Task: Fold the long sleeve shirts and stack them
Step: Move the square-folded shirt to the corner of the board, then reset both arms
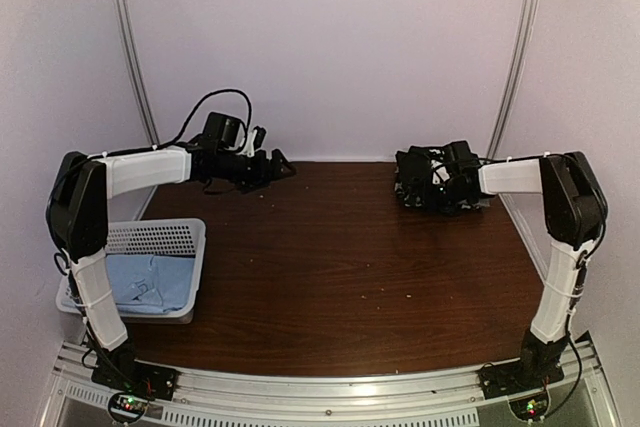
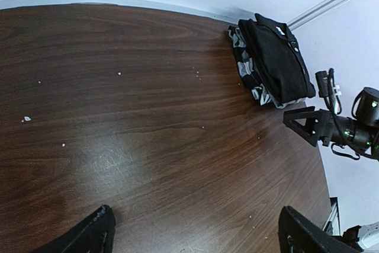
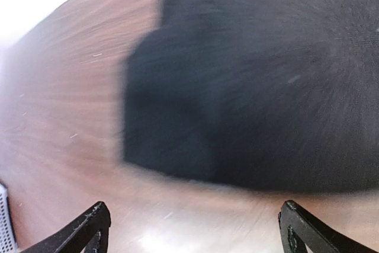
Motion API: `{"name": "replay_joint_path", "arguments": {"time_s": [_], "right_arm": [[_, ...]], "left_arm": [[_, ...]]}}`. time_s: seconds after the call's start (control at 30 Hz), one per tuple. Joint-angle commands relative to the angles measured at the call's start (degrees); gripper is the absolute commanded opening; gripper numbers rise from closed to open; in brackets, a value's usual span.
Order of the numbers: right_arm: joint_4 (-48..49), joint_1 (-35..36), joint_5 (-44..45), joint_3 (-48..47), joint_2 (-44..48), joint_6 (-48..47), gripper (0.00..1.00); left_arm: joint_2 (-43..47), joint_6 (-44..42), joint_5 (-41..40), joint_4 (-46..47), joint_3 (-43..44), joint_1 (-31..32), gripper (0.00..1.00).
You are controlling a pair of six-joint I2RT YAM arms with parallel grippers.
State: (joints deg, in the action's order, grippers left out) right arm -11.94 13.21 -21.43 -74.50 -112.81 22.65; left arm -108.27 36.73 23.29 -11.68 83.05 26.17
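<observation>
Two folded long sleeve shirts are stacked at the back right of the table, a black one (image 2: 275,57) on top of a greyish patterned one (image 2: 244,57). From above, the stack (image 1: 412,189) lies partly under my right gripper (image 1: 450,173). In the right wrist view, which is blurred, the black shirt (image 3: 254,81) lies just beyond my open right gripper (image 3: 192,229), with bare table between its fingers. A light blue shirt (image 1: 150,282) lies in the basket. My left gripper (image 2: 198,232) hangs open over bare table at the back left (image 1: 272,163).
The white lattice basket (image 1: 160,237) stands at the table's left edge beside the left arm's base. The dark wooden table (image 1: 340,267) carries small crumbs. Walls close the back and both sides.
</observation>
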Motion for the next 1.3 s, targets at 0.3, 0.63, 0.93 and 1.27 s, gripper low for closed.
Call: {"name": "replay_joint_path", "arguments": {"time_s": [0.3, 0.63, 0.93, 1.27], "right_arm": [[-1.4, 10.1, 4.7, 2.3, 18.0, 1.8, 1.00], [6.6, 13.2, 7.8, 5.9, 30.1, 2.6, 1.00], [11.8, 13.2, 8.9, 10.3, 36.0, 3.5, 1.00], [13.3, 13.2, 12.5, 11.7, 38.8, 3.7, 1.00]], "left_arm": [[6.8, -3.4, -1.4, 5.1, -2.6, -0.5, 0.98], [13.7, -5.8, -4.6, 9.1, -7.4, 0.3, 0.98], [20.5, -7.5, -6.7, 11.3, -13.5, 0.5, 0.98], [23.7, -8.3, -8.8, 11.2, -15.4, 0.5, 0.98]]}}
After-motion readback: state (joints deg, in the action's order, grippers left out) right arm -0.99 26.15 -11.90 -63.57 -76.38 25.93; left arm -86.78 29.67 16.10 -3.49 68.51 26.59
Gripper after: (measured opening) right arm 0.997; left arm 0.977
